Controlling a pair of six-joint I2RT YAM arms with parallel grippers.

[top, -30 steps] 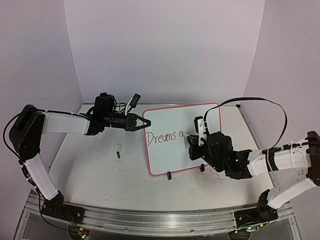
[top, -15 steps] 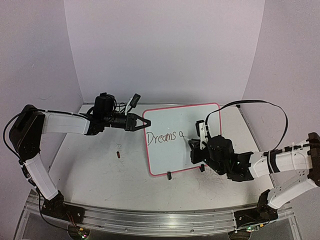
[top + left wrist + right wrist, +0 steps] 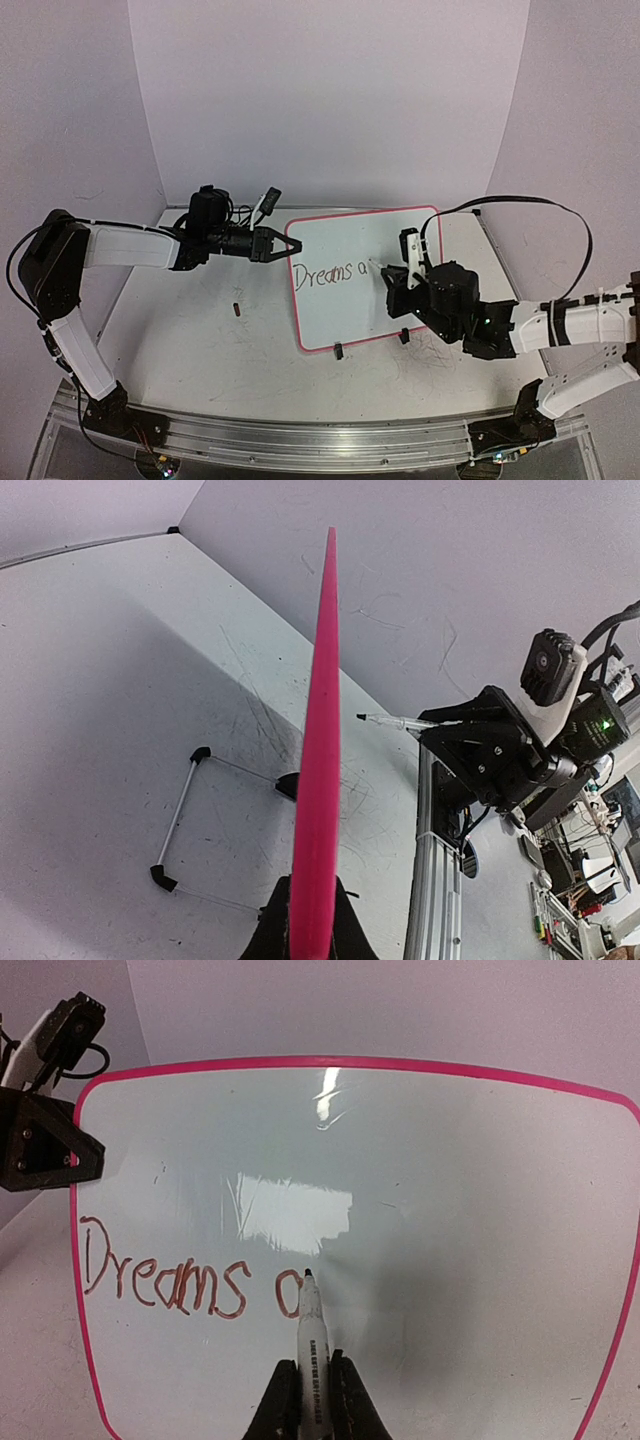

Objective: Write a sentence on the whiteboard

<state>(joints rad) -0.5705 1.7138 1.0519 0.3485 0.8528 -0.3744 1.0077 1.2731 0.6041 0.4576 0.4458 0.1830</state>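
Observation:
The whiteboard (image 3: 350, 240), white with a pink rim, stands tilted on the table. My left gripper (image 3: 287, 246) is shut on its left edge; the left wrist view shows the pink rim (image 3: 320, 730) edge-on between the jaws of that gripper (image 3: 312, 920). The sentence (image 3: 328, 272) reads "Dreams a" in thin reddish strokes, also seen in the right wrist view (image 3: 165, 1280). My right gripper (image 3: 393, 281) is shut on a white marker (image 3: 310, 1320). The marker's tip rests at the upper right of the last letter. The right gripper (image 3: 311, 1357) is close in front of the board (image 3: 450, 1190).
A small dark cap (image 3: 236, 309) lies on the table left of the board. Two black clip feet (image 3: 339, 351) hold the board's lower edge. A thin wire stand (image 3: 180, 820) sits behind the board. An aluminium rail (image 3: 300, 435) runs along the near edge.
My right gripper with the marker has shifted slightly right and up along the board, at the last letter. The left gripper and the board have not moved.

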